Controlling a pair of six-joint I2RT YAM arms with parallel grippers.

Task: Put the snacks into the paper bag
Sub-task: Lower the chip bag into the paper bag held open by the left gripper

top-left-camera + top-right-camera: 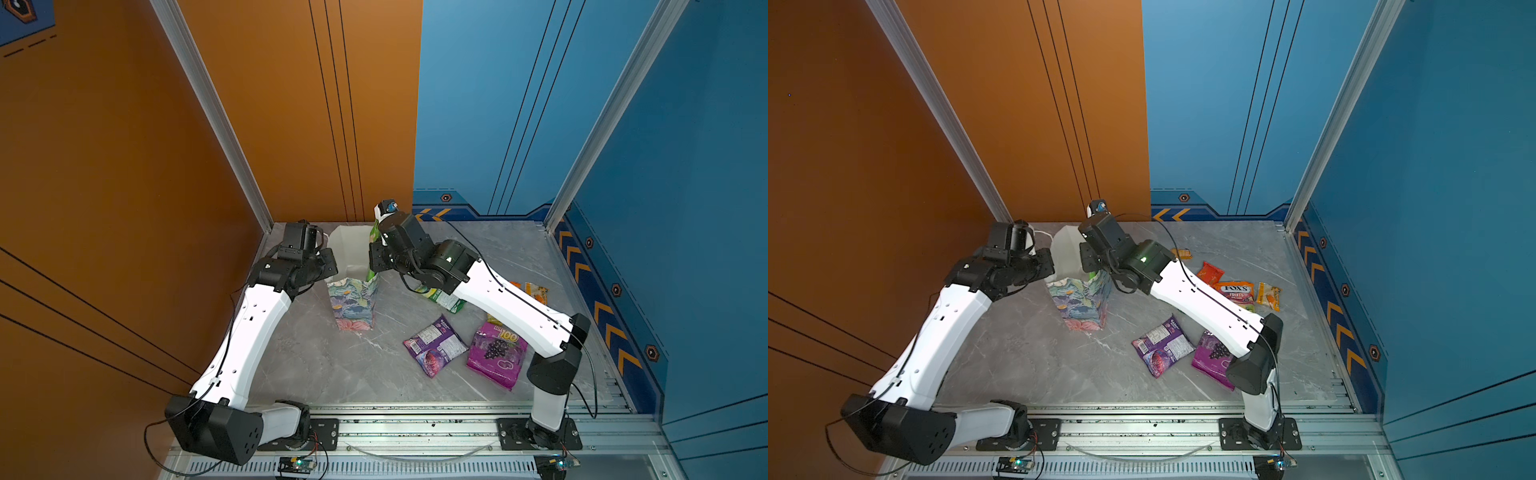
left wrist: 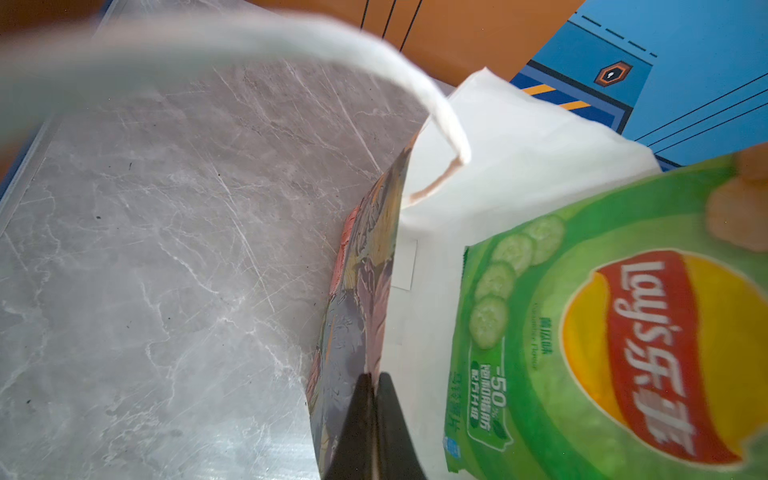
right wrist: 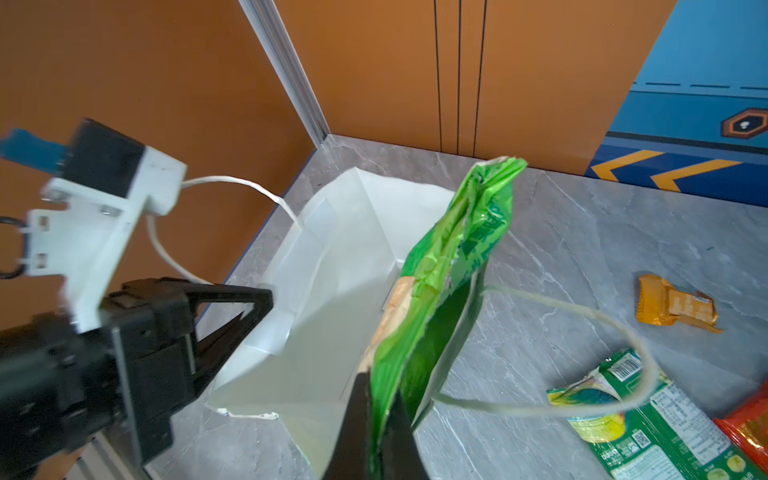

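Plainly, the right gripper (image 3: pixel 379 390) was clenched on one end of the green crisp packet (image 3: pixel 449 257). It held the packet on edge in the open mouth of the paper bag (image 3: pixel 332 291), just inside the wall nearest that arm, with the far crimped seam rising above the rim. The left gripper (image 2: pixel 375 382) pinched the opposite wall's rim, one black finger on the floral outside and one on the white inside.

The bag stood upright on the grey, white-veined table (image 1: pixel 332 365) between the two arms. It was stiff creased paper, matt white within and printed with pastel flowers without, and had twisted white cord handles (image 2: pixel 440 108). The green packet was glossy, crinkled film showing cucumber slices and a red-and-yellow roundel.

The other snacks lay flat on the table under and around the right arm, apart from the bag: a purple packet (image 1: pixel 434 347), a magenta grape packet (image 1: pixel 496 353), a red packet (image 1: pixel 1209 273) and a yellow packet (image 1: pixel 1268 296).
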